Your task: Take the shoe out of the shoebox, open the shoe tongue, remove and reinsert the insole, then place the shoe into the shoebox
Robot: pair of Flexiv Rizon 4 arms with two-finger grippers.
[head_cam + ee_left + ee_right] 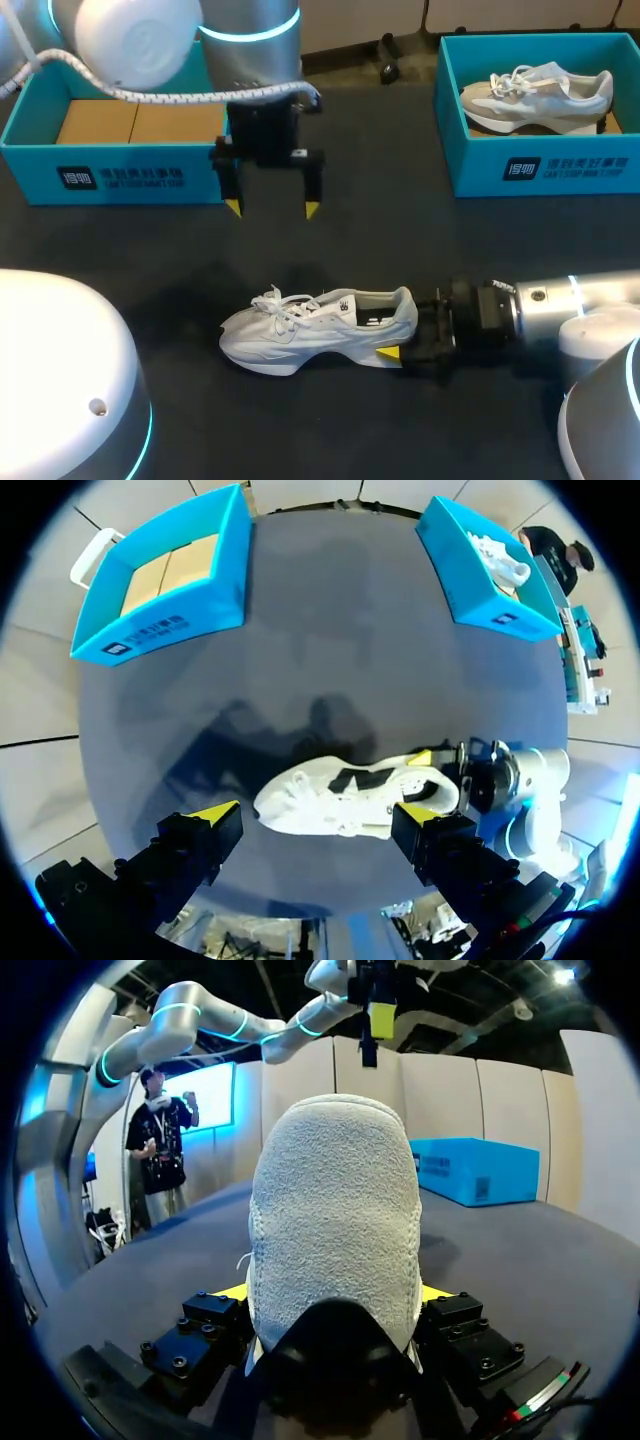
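Note:
A white sneaker (310,325) stands on its sole on the dark table, toe toward my left. My right gripper (405,330) is shut on its heel, one yellow tip showing on the near side. In the right wrist view the knit heel (335,1220) fills the space between the fingers. My left gripper (272,209) hangs open and empty above the table, behind the shoe. In the left wrist view the sneaker (350,795) lies below and between its spread fingers. An empty blue shoebox (120,175) with a cardboard floor stands at the back left.
A second blue shoebox (540,165) at the back right holds another pale sneaker (535,95). Bare table lies between the two boxes and in front of the shoe.

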